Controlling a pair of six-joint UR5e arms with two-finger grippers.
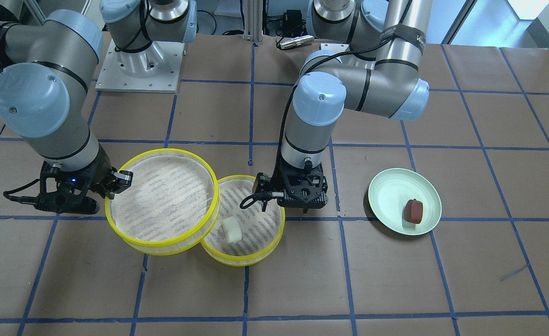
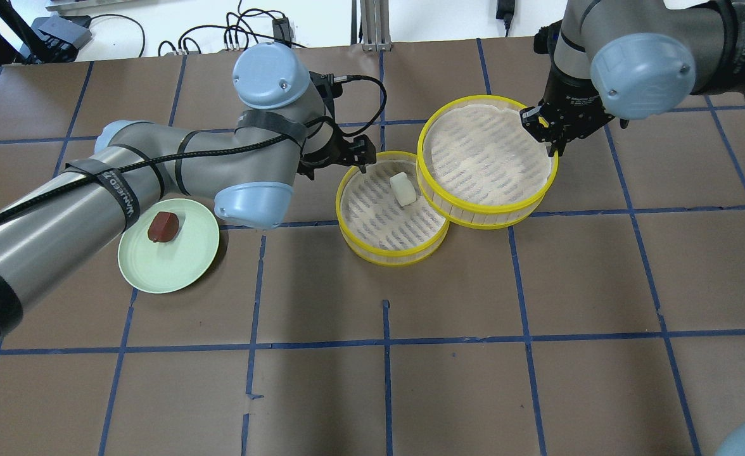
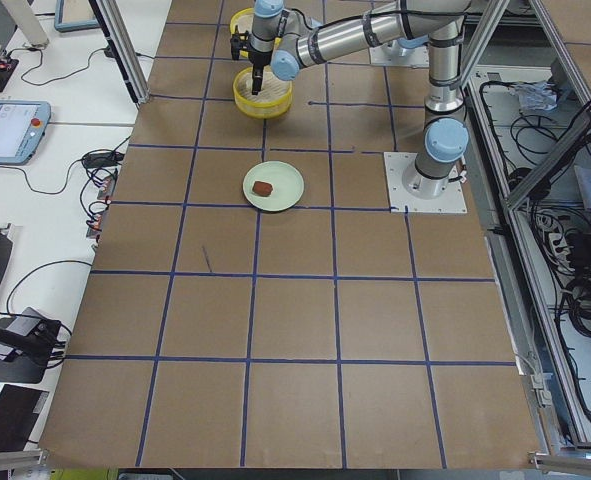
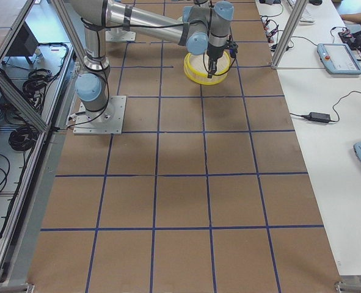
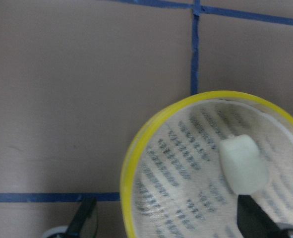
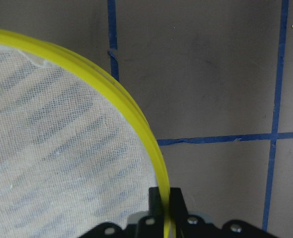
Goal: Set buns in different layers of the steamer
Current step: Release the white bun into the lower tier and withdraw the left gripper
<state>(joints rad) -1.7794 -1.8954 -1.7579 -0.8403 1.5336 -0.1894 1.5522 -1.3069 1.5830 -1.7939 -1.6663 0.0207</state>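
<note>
The white bun (image 2: 403, 189) lies in the lower steamer layer (image 2: 372, 244), and it also shows in the left wrist view (image 5: 243, 166). My left gripper (image 2: 361, 155) is open and empty, and its fingers are well above that tray's yellow rim (image 5: 129, 168). My right gripper (image 2: 553, 140) is shut on the rim of the second steamer layer (image 2: 486, 158). It holds this layer tilted, with its edge overlapping the lower one. The right wrist view shows the fingers (image 6: 158, 201) pinching the yellow rim (image 6: 136, 116). The reddish-brown bun (image 2: 162, 227) rests on the pale green plate (image 2: 176, 269).
The plate (image 1: 391, 196) sits apart from the trays, on my left side. The brown table (image 2: 385, 380) is marked with a blue tape grid. The arm bases (image 1: 139, 60) and cables stand at the robot's edge.
</note>
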